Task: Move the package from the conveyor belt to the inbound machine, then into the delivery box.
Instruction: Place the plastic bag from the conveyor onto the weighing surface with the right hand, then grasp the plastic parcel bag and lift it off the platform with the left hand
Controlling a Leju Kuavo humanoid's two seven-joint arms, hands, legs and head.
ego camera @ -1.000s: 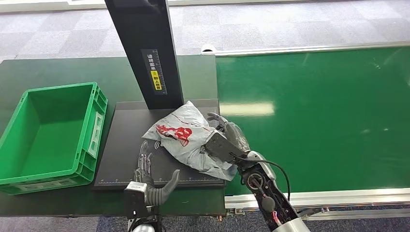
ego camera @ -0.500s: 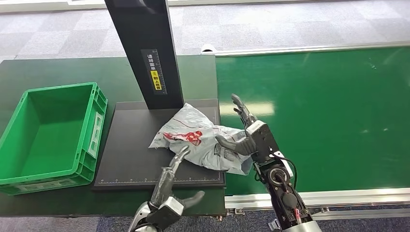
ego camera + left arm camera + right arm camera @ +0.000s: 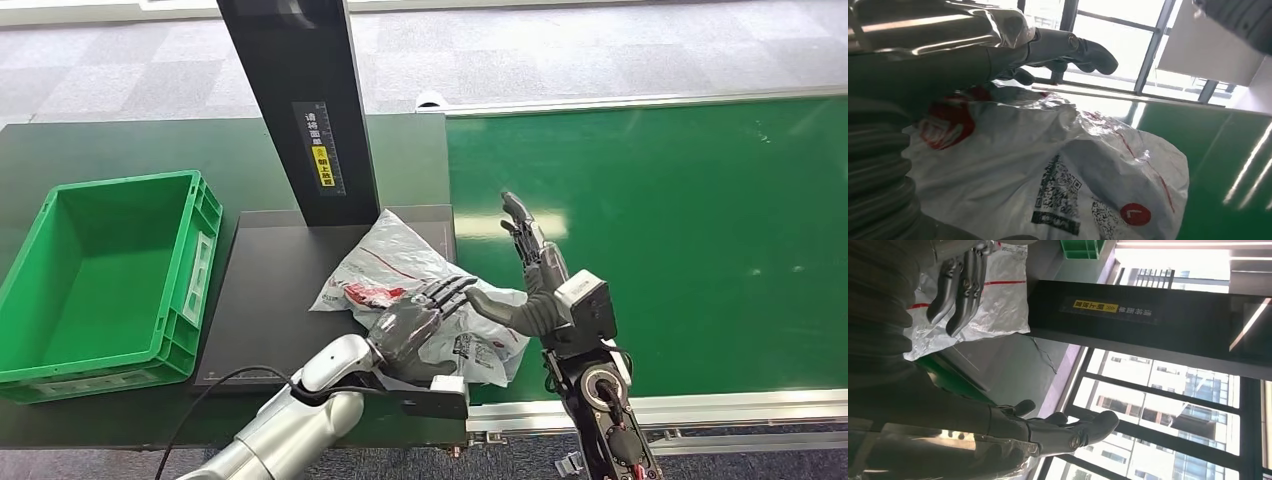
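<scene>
Your left hand [image 3: 412,326] rests spread on the crumpled grey plastic package [image 3: 405,262] on the black scanner plate [image 3: 262,300]; your right hand [image 3: 537,280] hangs open, empty, just right.

Floor [image 3: 560,55]: grey carpet tiles in a checker of lighter and darker squares, running behind the dark green table [image 3: 120,150]. Tall windows [image 3: 1168,405] with dark frames; daylight through them, buildings outside. A bright ceiling light strip [image 3: 1193,244]. Glare patch reflected on glossy green surface.
</scene>
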